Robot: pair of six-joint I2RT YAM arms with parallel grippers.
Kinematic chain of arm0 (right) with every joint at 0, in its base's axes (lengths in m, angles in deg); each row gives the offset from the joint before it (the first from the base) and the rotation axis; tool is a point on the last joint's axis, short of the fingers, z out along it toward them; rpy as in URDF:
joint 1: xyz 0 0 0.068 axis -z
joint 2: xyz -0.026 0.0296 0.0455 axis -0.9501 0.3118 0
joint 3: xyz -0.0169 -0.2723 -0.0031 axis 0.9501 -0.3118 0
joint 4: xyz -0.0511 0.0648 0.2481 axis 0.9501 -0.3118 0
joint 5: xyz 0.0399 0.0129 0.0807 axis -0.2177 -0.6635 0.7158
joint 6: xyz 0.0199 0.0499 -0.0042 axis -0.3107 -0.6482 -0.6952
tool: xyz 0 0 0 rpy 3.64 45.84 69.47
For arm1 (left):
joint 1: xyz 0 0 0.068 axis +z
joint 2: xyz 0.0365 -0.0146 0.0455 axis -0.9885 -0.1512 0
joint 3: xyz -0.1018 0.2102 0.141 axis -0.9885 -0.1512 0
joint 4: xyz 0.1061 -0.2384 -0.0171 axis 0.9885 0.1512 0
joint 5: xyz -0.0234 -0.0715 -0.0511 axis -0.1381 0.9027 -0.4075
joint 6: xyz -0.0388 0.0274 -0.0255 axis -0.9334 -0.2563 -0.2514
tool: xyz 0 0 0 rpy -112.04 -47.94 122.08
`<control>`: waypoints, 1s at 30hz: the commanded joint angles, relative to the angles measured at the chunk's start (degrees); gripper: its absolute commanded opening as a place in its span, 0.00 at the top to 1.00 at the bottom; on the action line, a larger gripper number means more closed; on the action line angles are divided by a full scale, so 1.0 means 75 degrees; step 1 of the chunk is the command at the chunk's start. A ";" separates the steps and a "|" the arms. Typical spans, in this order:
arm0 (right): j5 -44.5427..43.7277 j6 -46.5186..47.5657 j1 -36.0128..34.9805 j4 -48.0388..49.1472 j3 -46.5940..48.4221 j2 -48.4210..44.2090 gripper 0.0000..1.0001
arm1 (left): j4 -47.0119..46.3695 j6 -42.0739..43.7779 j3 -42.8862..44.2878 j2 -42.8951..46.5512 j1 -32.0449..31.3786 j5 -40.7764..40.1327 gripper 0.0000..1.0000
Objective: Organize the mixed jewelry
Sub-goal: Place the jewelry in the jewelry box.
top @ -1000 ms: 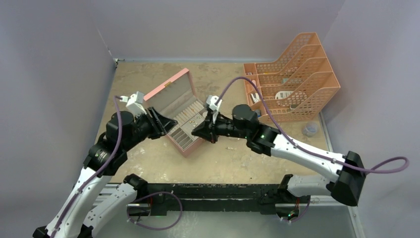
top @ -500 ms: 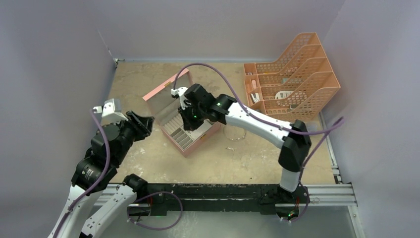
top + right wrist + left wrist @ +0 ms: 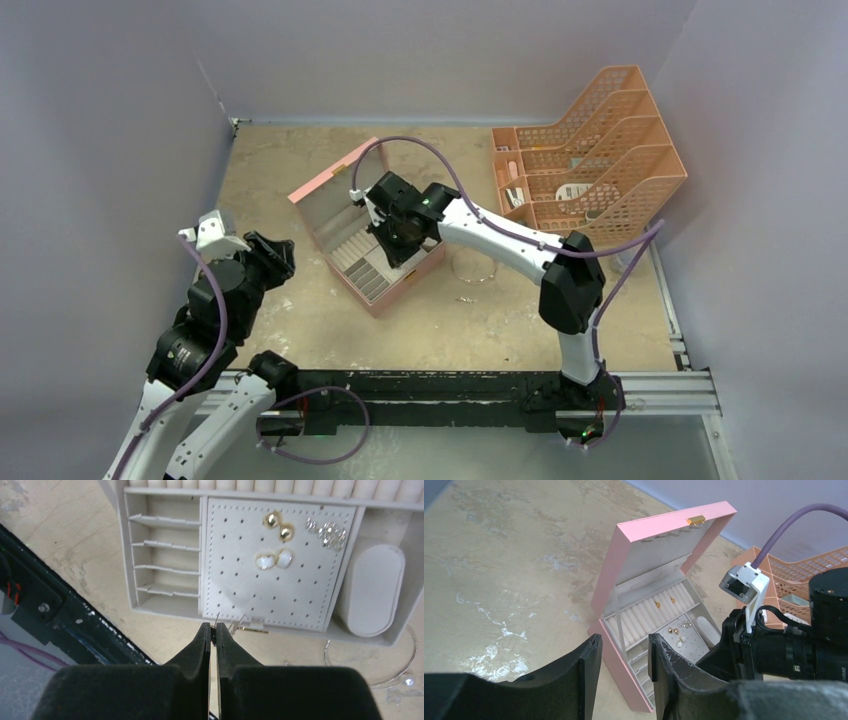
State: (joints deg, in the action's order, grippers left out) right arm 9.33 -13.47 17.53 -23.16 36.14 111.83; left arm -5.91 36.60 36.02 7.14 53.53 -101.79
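Overhead view: an open pink box [image 3: 325,181] sits mid-surface [image 3: 300,322], with an orange mesh file rack [image 3: 600,150] at the far right corner. The right end effector [image 3: 398,250] hangs over the box. A thin wire hoop [image 3: 474,268] lies just right of it.

Left wrist view: the left end effector [image 3: 624,647] has its fingers apart, and the right arm hides the box's right side.

Right wrist view: the fingers are pressed together at the perforated pad's near edge, beside a small clear piece [image 3: 245,627]. Gold studs [image 3: 279,525], pearly studs [image 3: 274,560] and a silvery sparkly piece [image 3: 327,532] lie farther along the pad.
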 commanded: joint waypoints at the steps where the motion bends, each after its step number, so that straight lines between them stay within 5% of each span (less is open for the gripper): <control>1: -0.0307 0.0272 0.0050 -0.0105 0.0648 0.0425 1.00 | -0.0051 -0.0055 -0.0080 0.0017 0.0020 -0.0323 0.61; 30: 0.0257 0.0890 0.0189 0.0399 0.1205 0.1152 1.00 | -0.0018 -0.0014 -0.0181 -0.0078 0.0026 -0.0094 0.60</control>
State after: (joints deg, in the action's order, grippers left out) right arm 9.50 -8.48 18.27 -21.31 43.59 122.12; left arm -5.23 36.51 34.60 6.94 53.53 -102.73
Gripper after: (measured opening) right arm 0.044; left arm 0.397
